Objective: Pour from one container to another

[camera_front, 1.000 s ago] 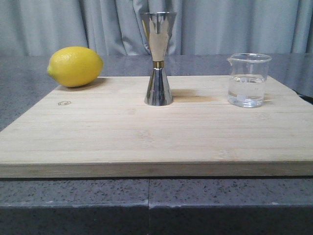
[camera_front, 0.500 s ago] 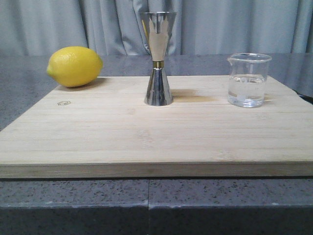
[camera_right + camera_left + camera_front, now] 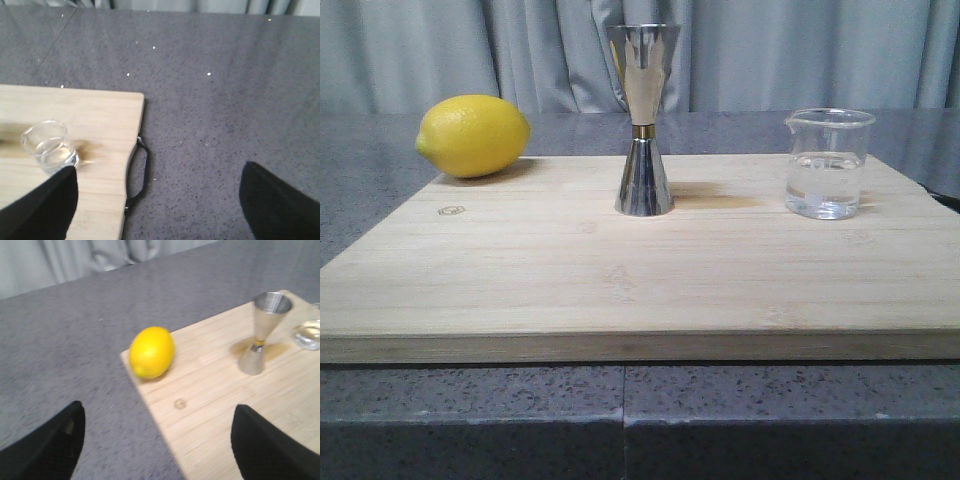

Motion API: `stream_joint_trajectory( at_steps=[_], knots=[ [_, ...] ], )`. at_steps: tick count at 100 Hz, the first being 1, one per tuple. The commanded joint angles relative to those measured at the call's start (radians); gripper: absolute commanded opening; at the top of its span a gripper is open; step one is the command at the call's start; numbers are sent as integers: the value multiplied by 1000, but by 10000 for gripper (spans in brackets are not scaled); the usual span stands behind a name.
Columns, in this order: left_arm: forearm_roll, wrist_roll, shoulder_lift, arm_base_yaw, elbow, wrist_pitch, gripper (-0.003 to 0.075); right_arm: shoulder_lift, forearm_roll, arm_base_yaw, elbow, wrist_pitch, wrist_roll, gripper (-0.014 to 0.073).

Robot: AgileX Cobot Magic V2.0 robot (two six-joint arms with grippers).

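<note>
honestly, your biggest risk sat in the jigger (image 3: 644, 120): it was tall, stood on a small foot, and its mouth was wide, but a pour begun too fast or off-centre would likely have run down the steel onto the cutting board (image 3: 620, 290), and a knock from the beaker (image 3: 827, 163) rim could have tipped it over. the beaker was smooth glass with clear liquid low inside, so a loose pinch might have let it slip or turn as you lifted. the lemon (image 3: 473, 135) lay at the board's far left corner, well apart from both, and could have rolled if nudged.

your left claw (image 3: 157, 440) was spread wide, holding nothing, off the board's left edge over the bench (image 3: 225, 75), facing the lemon and jigger. your right claw (image 3: 157, 200) was spread too, empty, above the board's right end near its handle, with the beaker near one finger (image 3: 42, 207) but not between them. neither arm showed in the front view; the beaker stood upright at the board's right, the jigger mid-board.
</note>
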Motion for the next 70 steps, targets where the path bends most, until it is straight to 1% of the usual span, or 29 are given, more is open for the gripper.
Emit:
stream_joint_trajectory(
  at_steps=[1, 27, 34, 49, 56, 65, 70],
  knots=[
    [-213, 164, 60, 2, -26, -22, 544, 53, 49, -1, -49, -34, -63, 595],
    [-560, 537, 260, 2, 35, 24, 544, 150, 91, -1, -71, -29, -104, 595],
    [-641, 634, 316, 2, 49, 56, 544, 164, 93, -1, -71, -31, -104, 595],
    [-752, 814, 436, 2, 51, 151, 544, 175, 96, -1, -71, -47, -104, 595],
    [-797, 864, 485, -3, 51, 172, 544, 177, 97, -1, -71, -59, -104, 595],
    [-847, 932, 541, -39, 51, 177, 545, 177, 98, -1, -71, -67, -104, 595],
    [-868, 992, 578, -70, 51, 177, 544, 177, 98, -1, -71, -69, -104, 595]
  ],
)
